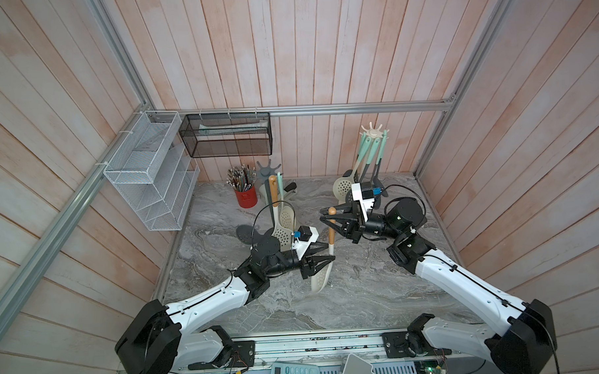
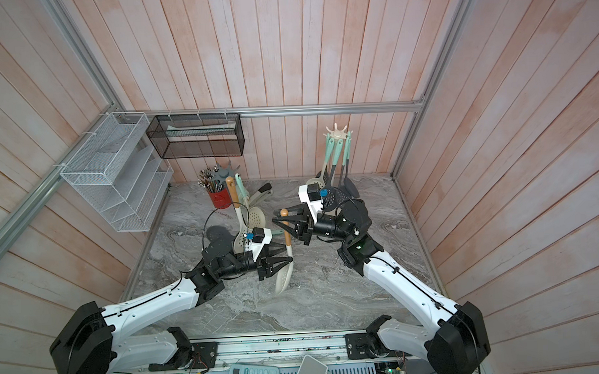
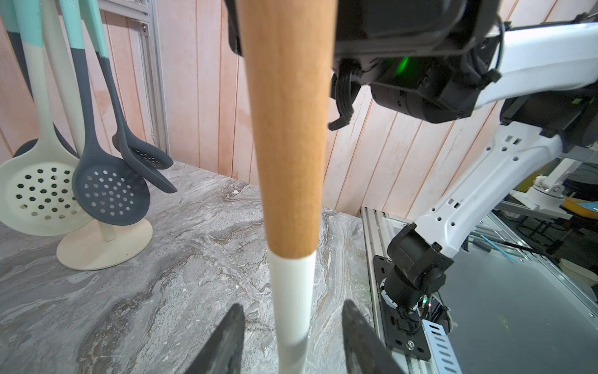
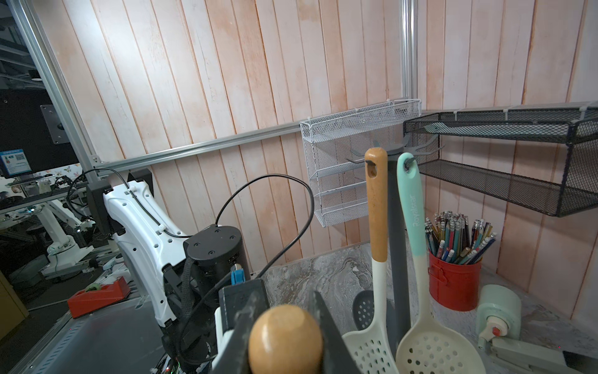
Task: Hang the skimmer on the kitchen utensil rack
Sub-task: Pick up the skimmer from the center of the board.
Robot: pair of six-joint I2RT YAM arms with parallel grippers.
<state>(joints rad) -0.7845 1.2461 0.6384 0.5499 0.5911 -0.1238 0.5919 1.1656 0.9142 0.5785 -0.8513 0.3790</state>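
Note:
The skimmer [image 1: 330, 234] has a wooden handle, a white neck and a cream perforated head [image 1: 320, 279], and it hangs upright over the middle of the table. My right gripper [image 1: 326, 217] is shut on the rounded top end of the handle [image 4: 284, 340]. Lower down, my left gripper [image 1: 329, 254] is open, its fingers [image 3: 233, 330] on either side of the white neck [image 3: 291, 291] with a gap on both sides. A cream utensil rack [image 1: 373, 132] with several hanging utensils stands at the back right. A grey rack [image 1: 268, 168] stands at the back left.
Two cream slotted utensils [image 4: 375, 349] hang on the grey rack's post [image 4: 398, 226]. Beside it are a red can of pencils [image 1: 246, 198] and a pale green tape dispenser [image 4: 498, 311]. A black mesh basket [image 1: 226, 135] and a white wire shelf [image 1: 150, 172] hang on the walls.

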